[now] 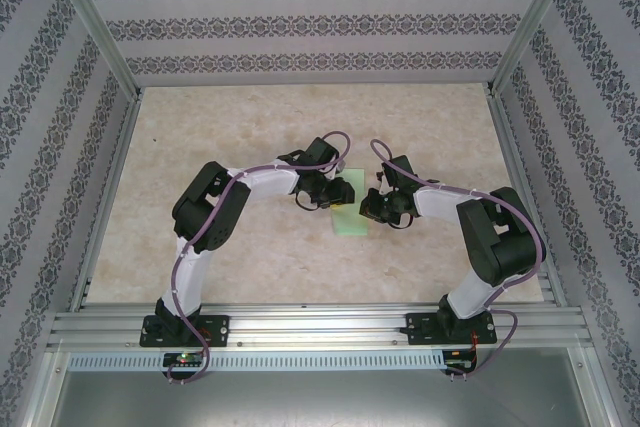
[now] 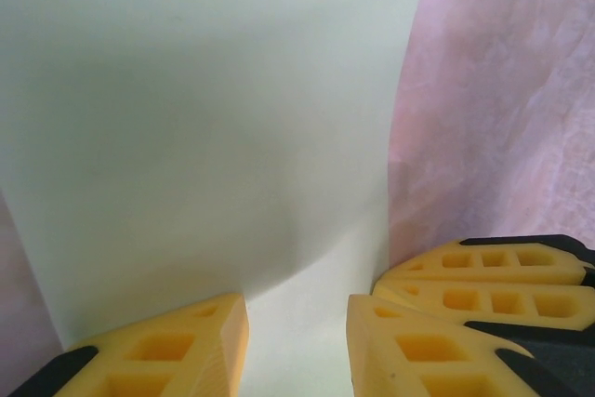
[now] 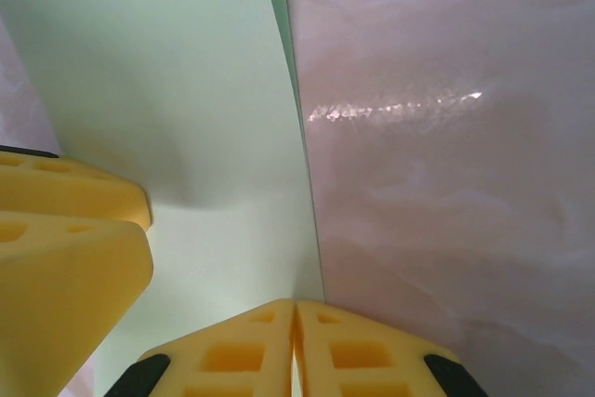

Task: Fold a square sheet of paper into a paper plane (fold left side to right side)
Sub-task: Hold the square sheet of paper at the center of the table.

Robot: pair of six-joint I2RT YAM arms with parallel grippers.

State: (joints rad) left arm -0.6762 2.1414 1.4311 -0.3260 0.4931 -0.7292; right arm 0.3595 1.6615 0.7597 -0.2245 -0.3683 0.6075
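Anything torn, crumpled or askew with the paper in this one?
Nothing damaged: the square sheet of paper shows no tears or crumples. Its edge bows in a curve by the shut right gripper and seems not to lie flat on the table, which fits a fold under way.

the left gripper (image 1: 335,192) and right gripper (image 1: 372,209) nearly meet, both arms bent inward with elbows out. left fingers (image 2: 186,350) stand apart; right fingers (image 3: 232,350) are pressed together.
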